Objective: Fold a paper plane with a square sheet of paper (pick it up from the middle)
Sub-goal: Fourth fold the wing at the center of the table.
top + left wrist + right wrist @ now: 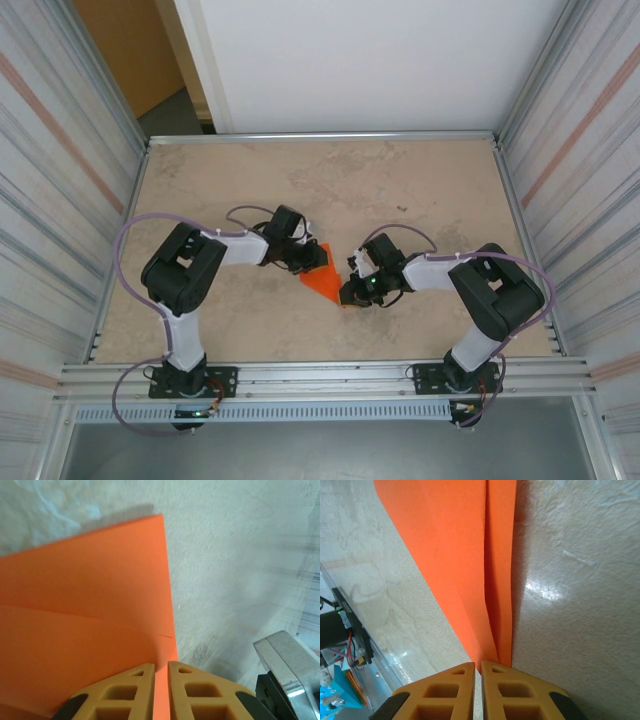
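Observation:
The paper plane (323,283) is a small bright orange pointed triangle lying mid-table between the two arms. My left gripper (316,258) sits at its upper edge. In the left wrist view the orange sheet (90,605) shows a fold line and runs into the narrow slit between the left gripper's (161,666) fingers, which are shut on its edge. My right gripper (350,290) is at the paper's right corner. In the right wrist view the paper (465,555) narrows along a centre crease to a tip under the nearly shut right gripper (479,667).
The beige table (420,190) is framed by aluminium rails (320,378), with corrugated walls on both sides. A metal part of the right arm (290,660) shows close at the right of the left wrist view. The front rail and wiring (345,630) lie left of the right gripper.

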`<action>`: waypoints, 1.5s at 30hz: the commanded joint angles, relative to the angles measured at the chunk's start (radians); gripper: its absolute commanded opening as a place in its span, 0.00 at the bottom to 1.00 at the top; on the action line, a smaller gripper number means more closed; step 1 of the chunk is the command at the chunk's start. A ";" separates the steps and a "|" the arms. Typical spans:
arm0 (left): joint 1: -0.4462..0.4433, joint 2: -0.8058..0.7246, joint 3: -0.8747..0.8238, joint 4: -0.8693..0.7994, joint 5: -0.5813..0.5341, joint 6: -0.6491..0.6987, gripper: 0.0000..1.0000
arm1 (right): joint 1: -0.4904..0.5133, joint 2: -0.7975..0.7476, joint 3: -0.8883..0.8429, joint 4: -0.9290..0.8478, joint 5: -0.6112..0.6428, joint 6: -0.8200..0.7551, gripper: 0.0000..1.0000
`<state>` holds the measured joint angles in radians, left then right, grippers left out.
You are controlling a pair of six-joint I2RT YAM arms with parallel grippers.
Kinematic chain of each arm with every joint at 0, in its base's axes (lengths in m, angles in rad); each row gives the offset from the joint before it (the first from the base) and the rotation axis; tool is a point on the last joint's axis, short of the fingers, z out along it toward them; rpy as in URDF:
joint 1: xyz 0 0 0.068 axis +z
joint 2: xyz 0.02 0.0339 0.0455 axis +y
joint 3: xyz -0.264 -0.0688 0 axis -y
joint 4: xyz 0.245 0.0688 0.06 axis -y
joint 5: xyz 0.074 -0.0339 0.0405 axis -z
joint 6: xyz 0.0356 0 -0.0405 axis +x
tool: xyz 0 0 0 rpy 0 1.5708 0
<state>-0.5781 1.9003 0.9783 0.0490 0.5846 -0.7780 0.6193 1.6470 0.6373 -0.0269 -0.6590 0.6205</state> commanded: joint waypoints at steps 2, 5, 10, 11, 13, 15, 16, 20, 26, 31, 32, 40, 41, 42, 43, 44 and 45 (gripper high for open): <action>0.021 0.009 0.032 -0.027 0.020 0.045 0.15 | -0.004 0.027 -0.045 -0.108 0.073 -0.001 0.12; 0.025 0.025 0.038 -0.024 0.026 0.050 0.15 | -0.004 0.028 -0.044 -0.109 0.076 -0.002 0.12; 0.029 0.051 0.049 -0.034 0.024 0.052 0.14 | -0.006 0.029 -0.048 -0.114 0.079 -0.002 0.11; 0.027 0.057 0.051 -0.042 0.018 0.051 0.14 | -0.006 0.029 -0.048 -0.115 0.079 -0.002 0.11; 0.028 0.064 0.048 -0.044 0.011 0.051 0.14 | -0.007 0.026 -0.051 -0.116 0.078 -0.002 0.11; 0.028 0.074 0.047 -0.053 0.003 0.055 0.14 | -0.007 0.024 -0.051 -0.114 0.078 -0.002 0.11; 0.029 0.079 0.046 -0.056 0.000 0.056 0.14 | -0.007 0.020 -0.050 -0.109 0.074 -0.002 0.11; 0.029 0.089 0.037 -0.063 -0.013 0.052 0.14 | -0.007 -0.031 -0.029 -0.080 0.044 0.010 0.12; 0.028 0.085 0.036 -0.072 -0.016 0.058 0.14 | 0.004 -0.164 0.087 -0.078 0.086 0.014 0.24; 0.029 0.085 0.037 -0.073 -0.014 0.058 0.14 | 0.024 -0.105 0.192 -0.142 0.164 0.001 0.18; 0.028 0.085 0.037 -0.074 -0.013 0.057 0.14 | 0.030 -0.081 0.204 -0.146 0.165 0.001 0.17; 0.026 0.079 0.034 -0.073 -0.007 0.057 0.14 | 0.048 0.039 0.248 -0.149 0.190 -0.001 0.11; 0.026 0.080 0.034 -0.074 -0.007 0.056 0.14 | 0.047 0.052 0.249 -0.152 0.195 -0.001 0.11; 0.027 0.080 0.035 -0.074 -0.005 0.057 0.14 | 0.046 0.065 0.246 -0.152 0.198 -0.001 0.10; 0.027 0.078 0.035 -0.074 -0.005 0.057 0.14 | 0.046 0.074 0.244 -0.153 0.204 -0.002 0.10; 0.027 0.077 0.037 -0.073 -0.004 0.057 0.14 | 0.045 0.086 0.242 -0.158 0.211 -0.002 0.10; 0.026 0.077 0.037 -0.075 -0.002 0.057 0.14 | 0.045 0.097 0.241 -0.162 0.214 -0.004 0.09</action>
<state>-0.5533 1.9472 1.0191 0.0467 0.6033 -0.7509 0.6628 1.7164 0.8661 -0.1547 -0.4740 0.6201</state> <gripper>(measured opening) 0.138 0.096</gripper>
